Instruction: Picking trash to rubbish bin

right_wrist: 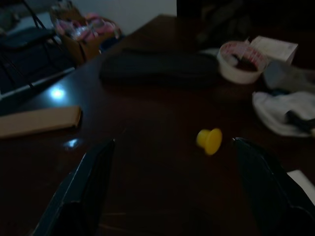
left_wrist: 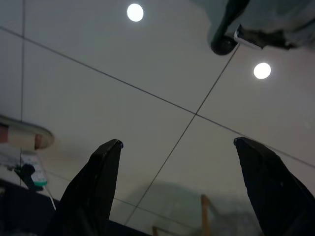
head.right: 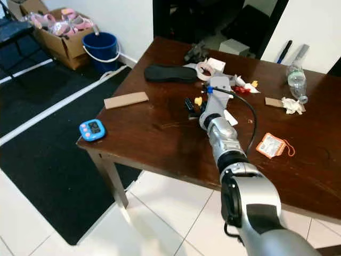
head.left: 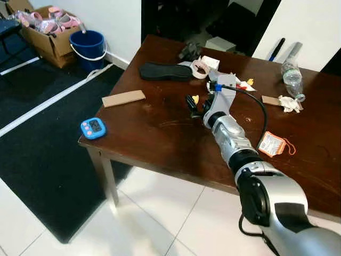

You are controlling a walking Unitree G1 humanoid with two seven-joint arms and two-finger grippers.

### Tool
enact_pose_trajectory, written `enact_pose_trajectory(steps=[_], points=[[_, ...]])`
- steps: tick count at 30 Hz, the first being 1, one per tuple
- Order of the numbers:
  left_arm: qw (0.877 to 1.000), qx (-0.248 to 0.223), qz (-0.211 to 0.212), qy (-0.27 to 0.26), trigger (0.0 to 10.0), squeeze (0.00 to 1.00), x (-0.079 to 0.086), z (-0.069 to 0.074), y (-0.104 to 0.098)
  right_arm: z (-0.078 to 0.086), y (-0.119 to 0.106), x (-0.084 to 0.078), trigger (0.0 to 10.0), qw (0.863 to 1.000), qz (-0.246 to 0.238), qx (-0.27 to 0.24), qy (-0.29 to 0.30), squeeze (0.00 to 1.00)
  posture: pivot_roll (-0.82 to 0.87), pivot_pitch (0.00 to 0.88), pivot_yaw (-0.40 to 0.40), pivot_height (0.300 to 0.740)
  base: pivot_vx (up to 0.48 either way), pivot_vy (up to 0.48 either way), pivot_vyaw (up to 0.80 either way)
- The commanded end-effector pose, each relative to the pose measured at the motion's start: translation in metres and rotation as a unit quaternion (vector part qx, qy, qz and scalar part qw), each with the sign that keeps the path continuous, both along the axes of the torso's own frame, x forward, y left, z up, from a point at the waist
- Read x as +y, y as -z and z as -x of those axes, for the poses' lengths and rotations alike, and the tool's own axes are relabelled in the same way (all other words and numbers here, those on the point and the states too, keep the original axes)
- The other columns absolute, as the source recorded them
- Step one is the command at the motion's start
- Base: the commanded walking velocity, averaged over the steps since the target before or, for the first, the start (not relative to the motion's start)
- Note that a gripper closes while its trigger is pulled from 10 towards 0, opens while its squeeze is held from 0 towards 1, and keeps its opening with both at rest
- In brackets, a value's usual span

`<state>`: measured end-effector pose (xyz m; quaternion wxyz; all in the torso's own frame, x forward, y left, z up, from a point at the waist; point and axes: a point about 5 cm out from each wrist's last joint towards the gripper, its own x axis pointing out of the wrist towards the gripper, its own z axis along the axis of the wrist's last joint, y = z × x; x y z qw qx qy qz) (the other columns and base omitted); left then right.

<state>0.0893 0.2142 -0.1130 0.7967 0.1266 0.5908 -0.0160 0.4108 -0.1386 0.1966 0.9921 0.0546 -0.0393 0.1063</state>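
Note:
My right gripper (head.left: 192, 104) reaches out over the dark wooden table (head.left: 160, 138), its fingers open. A small yellow cap (right_wrist: 210, 140) lies on the wood just ahead of the fingertips, nearer one finger, and nothing is held. More trash lies further right: a crumpled white tissue (head.left: 290, 104), an orange packet (head.left: 272, 144), a clear plastic bottle (head.left: 292, 79) and small red and white wrappers (head.left: 245, 84). A blue bucket (head.left: 87, 49) stands on the floor beyond the table's far left corner. My left gripper (left_wrist: 179, 187) hangs open over white floor tiles.
On the table also lie a black shoe sole (head.left: 165, 71), a tape roll (head.left: 200, 68), a strip of cardboard (head.left: 123, 98) and a blue timer (head.left: 93, 128) at the near left corner. A cardboard box of shoes (head.left: 48, 32) stands by the bucket. A black rug (head.left: 37, 144) covers the floor on the left.

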Motion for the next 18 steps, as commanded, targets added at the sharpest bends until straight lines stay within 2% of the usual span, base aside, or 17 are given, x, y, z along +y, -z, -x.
enact_pose_trajectory(steps=[1,11,18], points=[[1.000,0.016,-0.001,-0.009,10.0,0.00,-0.0005,0.0106,0.0024,0.0013,0.0045,-0.0057,10.0,1.000,-0.007,0.004,0.010,0.00,0.18,0.126,-0.091,0.740,0.000,0.000,0.79],[1.000,0.018,0.001,-0.007,10.0,0.00,-0.0015,0.0111,0.0027,0.0009,0.0022,-0.0058,10.0,1.000,-0.011,-0.001,0.012,0.00,0.18,0.126,-0.094,0.740,0.000,0.000,0.68],[1.000,0.018,0.003,-0.004,10.0,0.00,-0.0036,0.0106,0.0030,0.0007,0.0024,-0.0097,10.0,1.000,-0.011,0.002,0.026,0.00,0.17,0.128,-0.094,0.740,0.000,0.000,0.00]])
